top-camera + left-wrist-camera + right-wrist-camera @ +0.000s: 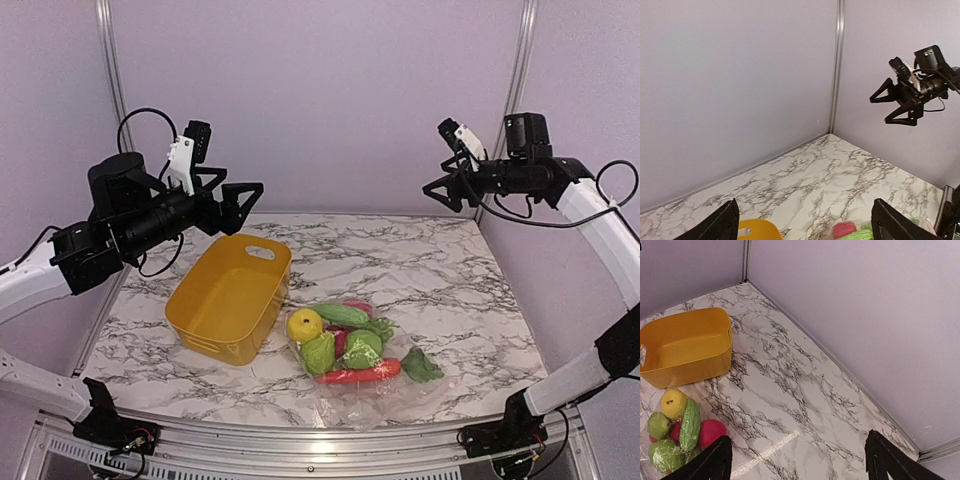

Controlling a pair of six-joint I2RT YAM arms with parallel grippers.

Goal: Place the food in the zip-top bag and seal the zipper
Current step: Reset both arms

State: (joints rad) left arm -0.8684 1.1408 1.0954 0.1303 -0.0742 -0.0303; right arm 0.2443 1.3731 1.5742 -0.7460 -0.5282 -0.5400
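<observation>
Here, the tabletop (pixel 450 270): white marble-patterned surface with grey veins, framed by lilac walls (pixel 330 100), viewed from above and behind two robot arms.
Yellow bin (pixel 230 295): sits on the left half of the tabletop, open side up, with a handle cut-out in its far wall.
Left claw (pixel 243 208): held high over the far-left end of the yellow bin. The fingers are spread wide with nothing between them (its own camera shows a black finger at each bottom corner and marble, part of the bin and some food beyond the gap).
Right claw (pixel 441 197): held high near the far right corner, pointing inward toward the other arm. Its fingers are likewise spread wide and hold nothing.
Zip-top bag (pixel 365 405): clear and crinkled, lying flat on the near middle of the tabletop. It is just right of the yellow bin and well apart from both claws.
Food (pixel 345 345): bunched together within the bag's outline.
Pieces: a yellow fruit (pixel 305 324) lies nearest the bin, with a long green vegetable (pixel 340 313) and a pink piece (pixel 358 304) on the far side. Rounder green pieces fill the middle, and a red-orange piece (pixel 358 375) lies along the near side.
Outlying green piece (pixel 422 365): rests at the right end, slightly apart from the bunch. Whether plastic covers it cannot be told.
Zipper: not distinguishable in any view, so whether the mouth is closed cannot be told.
</observation>
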